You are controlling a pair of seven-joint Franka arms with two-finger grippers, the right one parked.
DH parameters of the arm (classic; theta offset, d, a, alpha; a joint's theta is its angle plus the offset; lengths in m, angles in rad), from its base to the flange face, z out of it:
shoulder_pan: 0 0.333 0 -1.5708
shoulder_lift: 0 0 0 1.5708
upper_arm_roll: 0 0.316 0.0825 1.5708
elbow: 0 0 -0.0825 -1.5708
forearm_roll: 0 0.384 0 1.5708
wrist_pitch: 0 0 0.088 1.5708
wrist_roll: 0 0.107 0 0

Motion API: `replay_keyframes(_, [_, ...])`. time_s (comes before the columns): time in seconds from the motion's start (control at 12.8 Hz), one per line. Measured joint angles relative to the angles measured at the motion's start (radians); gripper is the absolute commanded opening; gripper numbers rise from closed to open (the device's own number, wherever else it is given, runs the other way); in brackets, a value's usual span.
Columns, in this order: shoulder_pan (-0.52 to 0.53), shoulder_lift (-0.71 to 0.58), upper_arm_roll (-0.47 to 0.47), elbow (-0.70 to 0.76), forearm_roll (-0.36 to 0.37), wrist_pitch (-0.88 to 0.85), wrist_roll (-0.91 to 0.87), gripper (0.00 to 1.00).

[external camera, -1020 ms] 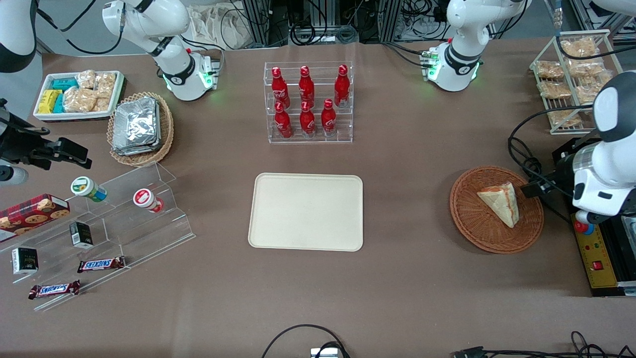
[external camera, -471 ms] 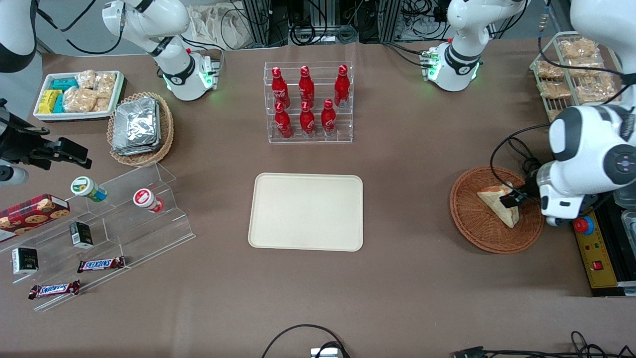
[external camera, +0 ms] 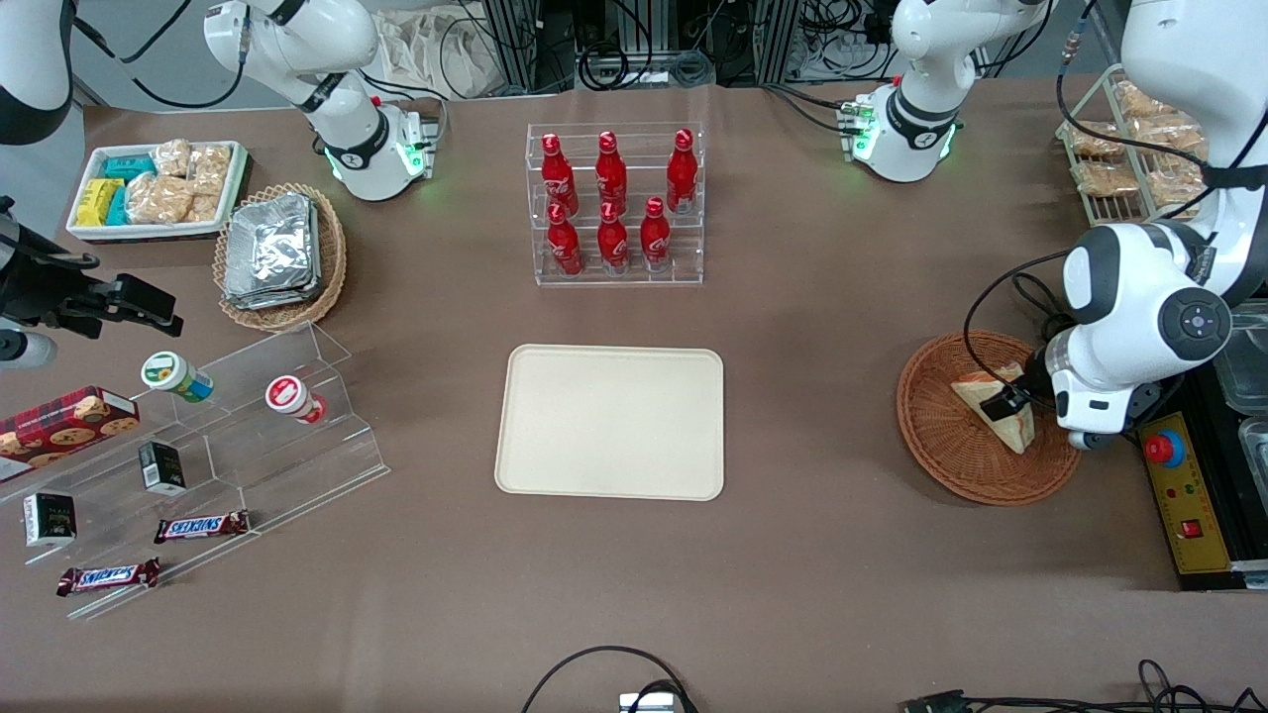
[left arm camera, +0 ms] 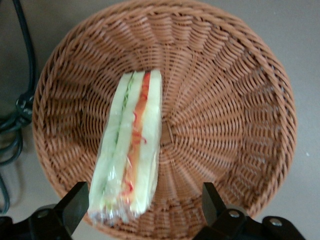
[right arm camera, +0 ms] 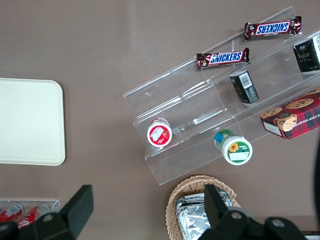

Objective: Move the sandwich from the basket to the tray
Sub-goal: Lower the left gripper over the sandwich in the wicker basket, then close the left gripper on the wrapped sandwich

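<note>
The working arm (external camera: 1139, 297) is glossy white with rounded joints, dark grey seams and a round grey cap. Black cables loop along it. Its black two-fingered pincer (left arm camera: 142, 210), fingers spread wide, hangs above the basket, with screws at the finger roots.

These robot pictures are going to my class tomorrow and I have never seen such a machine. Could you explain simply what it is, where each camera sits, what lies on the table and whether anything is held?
Two white robot arms stand at a brown table. The wide picture looks down at them from the front. The other two come from cameras on the arms' wrists.

The working arm's gripper, a two-fingered claw, hangs open over the sandwich, which lies in the basket. Nothing is held: in its wrist picture the two dark fingers stand apart, one at each side, not gripping.

The sandwich should go to the tray, at the middle of the table. Also there: a rack of red bottles, farther from the front camera than the tray, and, toward the parked arm's end, a clear stand with snack bars and a second basket of foil packets.
</note>
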Motion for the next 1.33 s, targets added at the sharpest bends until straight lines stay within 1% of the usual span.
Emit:
replay_keyframes(0.31, [0.002, 0.027, 0.026, -0.076, 0.012, 0.133, 0.000, 1.00])
replay_keyframes(0.39, [0.002, 0.031, 0.026, -0.087, 0.012, 0.151, 0.000, 0.96])
replay_keyframes(0.47, [0.002, 0.033, 0.026, -0.092, 0.012, 0.155, 0.000, 0.85])
replay_keyframes(0.55, [0.002, 0.033, 0.026, -0.093, 0.012, 0.155, 0.000, 0.63])
replay_keyframes(0.71, [0.002, 0.033, 0.026, -0.093, 0.012, 0.155, 0.000, 0.13])
replay_keyframes(0.78, [0.002, 0.033, 0.026, -0.093, 0.012, 0.155, 0.000, 0.00])
replay_keyframes(1.18, [0.002, 0.000, 0.026, -0.082, 0.014, 0.155, 0.001, 0.00])
replay_keyframes(1.33, [0.002, -0.026, 0.025, -0.058, 0.015, 0.121, 0.016, 0.00])
